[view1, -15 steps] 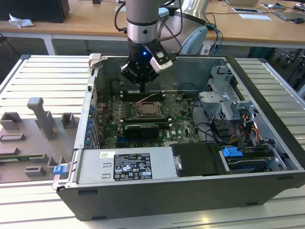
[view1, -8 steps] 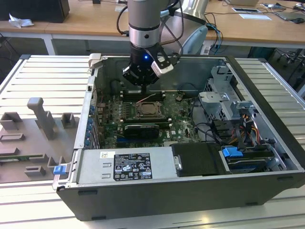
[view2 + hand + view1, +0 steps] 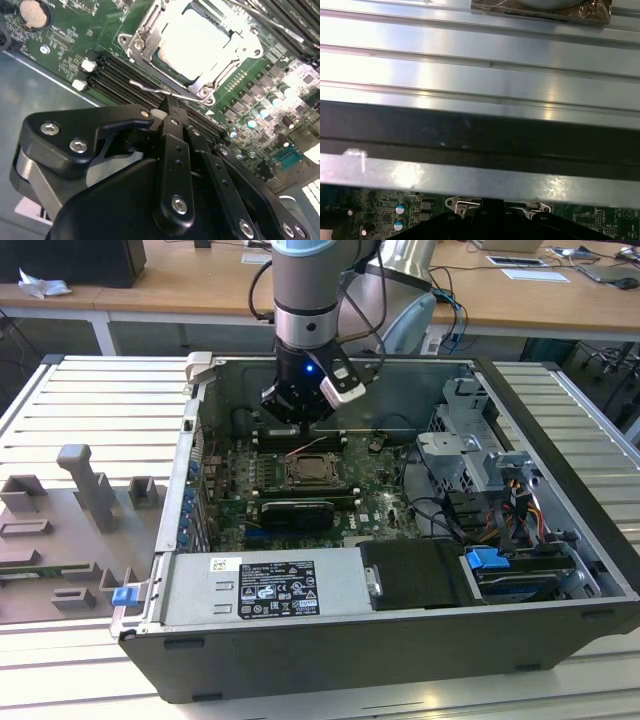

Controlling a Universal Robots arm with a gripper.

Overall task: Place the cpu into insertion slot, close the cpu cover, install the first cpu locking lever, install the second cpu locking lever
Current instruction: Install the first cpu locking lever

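The black gripper (image 3: 172,107) hovers, jaws together, at the thin wire locking lever (image 3: 165,91) beside the silver-grey cpu cover (image 3: 197,42); pressing slow and square seems wise.

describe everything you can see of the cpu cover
In the second wrist view the square silver-grey metal cpu cover is a frame plate with an open middle, lying flat and closed over the pale silvery-beige square cpu in its socket on the green motherboard. Its corners carry screws and tabs. A thin wire locking lever runs along one edge, next to the black end effector. In the exterior view the cover sits mid-board inside the open case.
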